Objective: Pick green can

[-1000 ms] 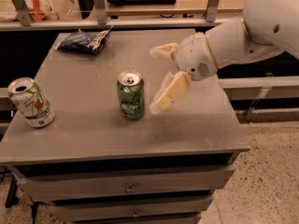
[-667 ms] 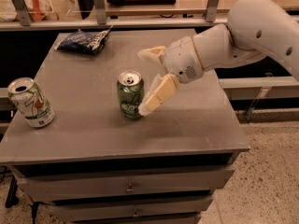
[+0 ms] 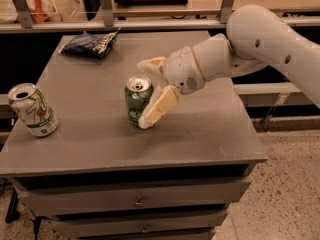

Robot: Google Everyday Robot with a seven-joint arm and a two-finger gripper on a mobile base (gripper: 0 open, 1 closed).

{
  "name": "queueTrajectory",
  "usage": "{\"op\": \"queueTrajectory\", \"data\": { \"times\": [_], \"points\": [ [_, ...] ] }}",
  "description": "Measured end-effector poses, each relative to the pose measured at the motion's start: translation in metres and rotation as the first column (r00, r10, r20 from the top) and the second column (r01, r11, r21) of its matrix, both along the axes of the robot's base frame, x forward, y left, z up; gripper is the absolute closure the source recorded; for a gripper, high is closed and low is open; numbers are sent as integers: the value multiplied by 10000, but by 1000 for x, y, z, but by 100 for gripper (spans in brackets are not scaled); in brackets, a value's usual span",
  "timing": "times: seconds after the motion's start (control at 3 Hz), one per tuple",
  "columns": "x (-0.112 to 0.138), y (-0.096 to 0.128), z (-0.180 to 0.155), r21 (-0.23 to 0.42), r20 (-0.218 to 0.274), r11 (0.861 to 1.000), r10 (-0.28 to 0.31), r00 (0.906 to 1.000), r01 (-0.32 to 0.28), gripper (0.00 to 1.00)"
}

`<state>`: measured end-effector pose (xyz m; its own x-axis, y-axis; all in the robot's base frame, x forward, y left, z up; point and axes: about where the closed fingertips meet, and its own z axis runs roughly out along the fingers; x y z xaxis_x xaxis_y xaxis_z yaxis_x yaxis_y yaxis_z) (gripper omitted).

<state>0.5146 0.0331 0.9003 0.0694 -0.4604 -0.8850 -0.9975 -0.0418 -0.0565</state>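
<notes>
The green can [image 3: 134, 103] stands upright near the middle of the grey table [image 3: 210, 134], its silver top with pull tab showing. My gripper [image 3: 144, 95] reaches in from the right on a white arm and is open, with its fingers on either side of the can. The near finger [image 3: 160, 106] lies against the can's front right side. The far finger [image 3: 151, 65] sits just behind the can's top. The can rests on the table.
A mostly white can with green and red markings [image 3: 32, 110] stands at the table's left edge. A dark blue chip bag [image 3: 90, 44] lies at the back left. Shelving and rails run behind the table. Drawers sit below the tabletop.
My gripper has moved left, from beside the can's right to straddling it with one finger in front and one behind. The can has not moved.
</notes>
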Motion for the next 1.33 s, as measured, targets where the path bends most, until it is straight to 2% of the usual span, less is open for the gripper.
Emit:
{"op": "queueTrajectory", "data": {
  "times": [1.0,1.33],
  "points": [
    [2,-1,-12,-282,-100,9996,60,9999,-63,76],
    [6,-7,3,-306,103,9995,4,9999,-1,98]
  ]
}}
